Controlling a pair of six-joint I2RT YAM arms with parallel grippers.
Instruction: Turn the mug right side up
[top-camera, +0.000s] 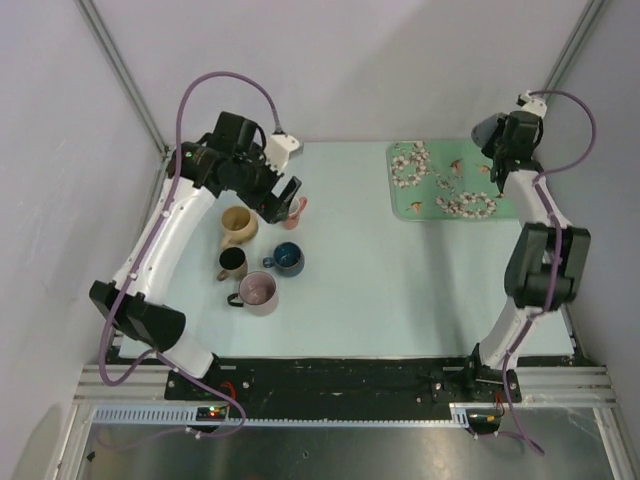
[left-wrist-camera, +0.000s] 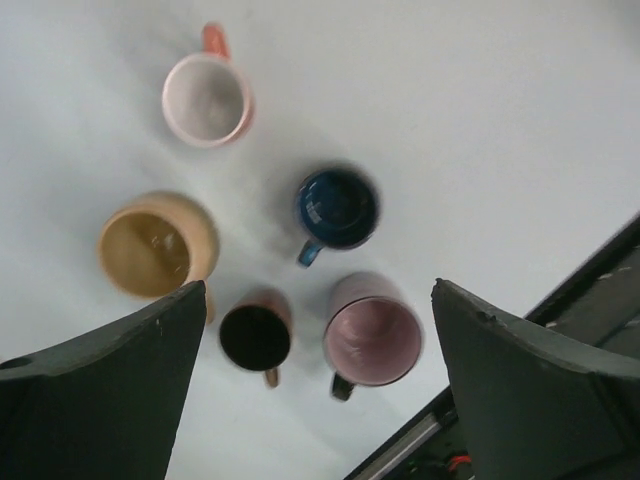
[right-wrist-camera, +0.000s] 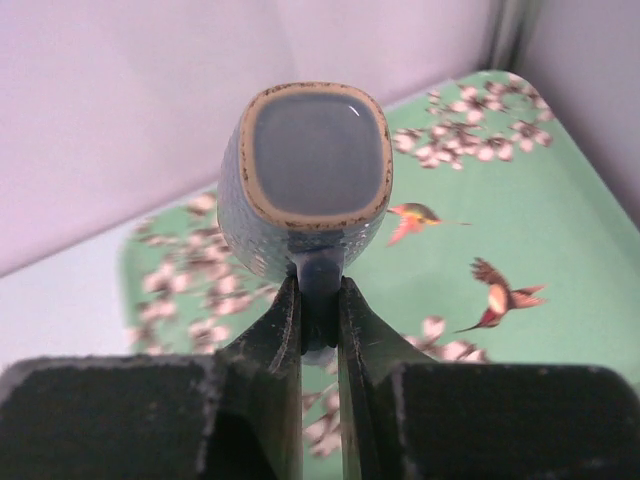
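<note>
White walls stood round a pale bench (top-camera: 400, 290), and a green tray (top-camera: 432, 186) with flowers and birds on it lay at the far right. The right claw (right-wrist-camera: 320, 300) was up in the air over that tray. It was shut tight on the thin handle of the grey-blue mug (right-wrist-camera: 312, 165), so the mug was off the bench and touched nothing else. I think it held the handle because that is the one part thin enough to pinch, and it leaves the body free to swing round. A flat, shiny end with a tan ring faced the wrist camera. It looked like the bottom of the mug, but I could not be sure. So the mug was probably tipped on its side in the air, not yet right side up, and it had yet to be set down on its bottom. The handle was a small thing to hold, so the mug could slip or spin if it bumped the tray. On the left, five cups stood close together with their mouths up: a tan cup (left-wrist-camera: 155, 245), a black cup (left-wrist-camera: 255, 335), a blue cup (left-wrist-camera: 337, 208), a purple cup (left-wrist-camera: 372, 338) and a pink cup (left-wrist-camera: 205, 100). The left claw (left-wrist-camera: 318, 290) hung above them with its jaws wide apart and held nothing. It seemed to be reaching for one of them.
</note>
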